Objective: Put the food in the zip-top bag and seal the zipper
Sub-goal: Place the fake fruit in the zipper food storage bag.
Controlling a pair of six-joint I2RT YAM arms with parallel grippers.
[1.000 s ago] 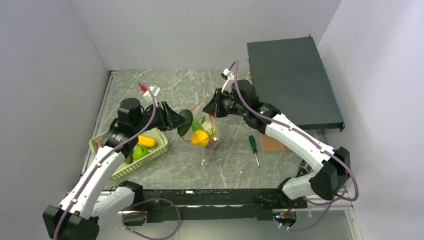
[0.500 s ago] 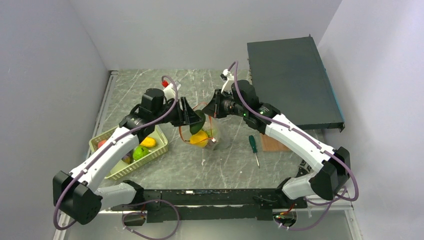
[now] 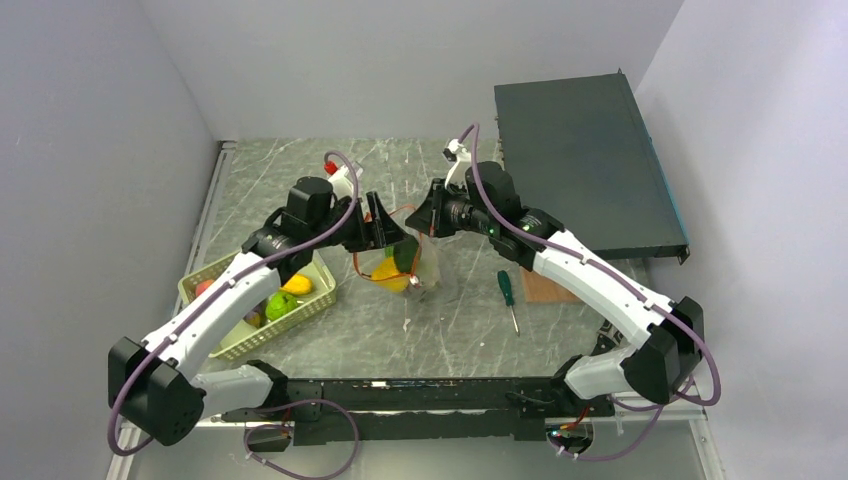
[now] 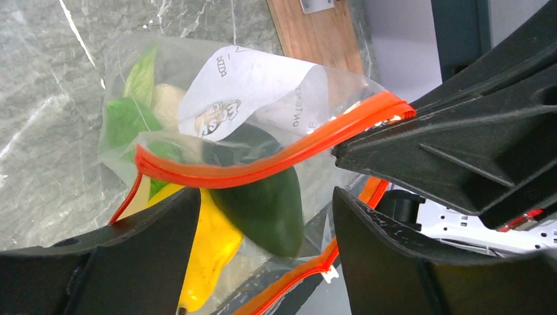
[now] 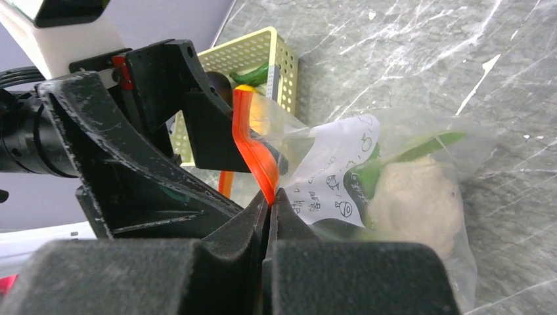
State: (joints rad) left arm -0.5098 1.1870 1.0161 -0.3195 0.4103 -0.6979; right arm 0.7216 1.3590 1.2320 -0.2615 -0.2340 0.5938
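The zip-top bag (image 3: 421,266) sat near the middle of the grey marbled desk (image 3: 450,330), between the light green basket (image 3: 228,343) at the left edge and a green-handled screwdriver (image 3: 510,297) to its right. Bare desk showed in front of the bag and behind it. A dark flat case (image 3: 590,160) filled the far right corner. The right claw (image 5: 269,197) was pinched tight on the zipper (image 4: 263,167), holding the mouth up. The left claw (image 4: 265,197) stood wide at the mouth, with a dark green piece (image 4: 266,213) between its fingers and inside the bag, beside a yellow piece (image 4: 207,256) and a whitish one (image 5: 410,203). A white label (image 4: 263,85) on the bag carried a cartoon and small print, too small to read.
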